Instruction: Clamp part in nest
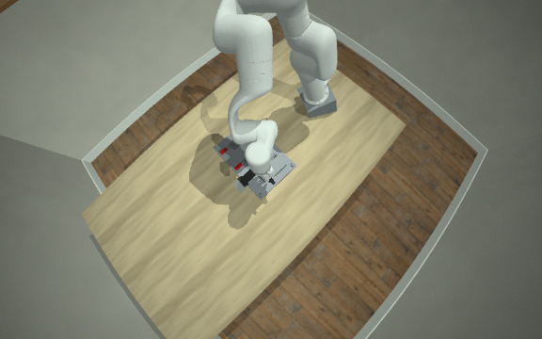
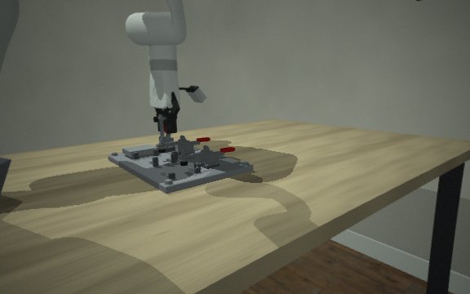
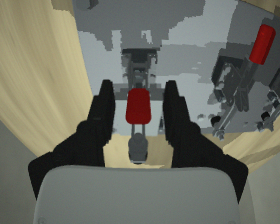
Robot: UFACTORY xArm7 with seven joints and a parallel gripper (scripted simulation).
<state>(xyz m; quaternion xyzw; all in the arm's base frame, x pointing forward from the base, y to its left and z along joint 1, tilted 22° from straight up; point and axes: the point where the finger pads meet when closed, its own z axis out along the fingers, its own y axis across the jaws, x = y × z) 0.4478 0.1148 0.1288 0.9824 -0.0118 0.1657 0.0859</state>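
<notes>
The part, a light grey block [image 2: 140, 150], shows on the left of the fixture's base plate [image 2: 206, 178] [image 3: 97, 60] in the exterior view, at the foot of the clamp under my gripper. Its edges cannot be made out in the wrist view, so I cannot tell its exact contact with pads and blocks. My gripper [image 2: 166, 128] [image 3: 139, 92] is part-way open, pointing down. Its fingers stand either side of this clamp's red handle [image 3: 138, 106], with a gap on both sides. The handle stands roughly upright. The bar reaches toward the block; I cannot tell whether it is locked.
Two more clamps show red handles, one handle [image 1: 238, 166] [image 2: 203, 140] [image 3: 262, 44] beside my gripper and another handle [image 1: 223, 151] [image 2: 227, 149] farther off. Both stick out nearly level. Low posts and blocks stand on the plate. The arm hides part of the fixture in the top view.
</notes>
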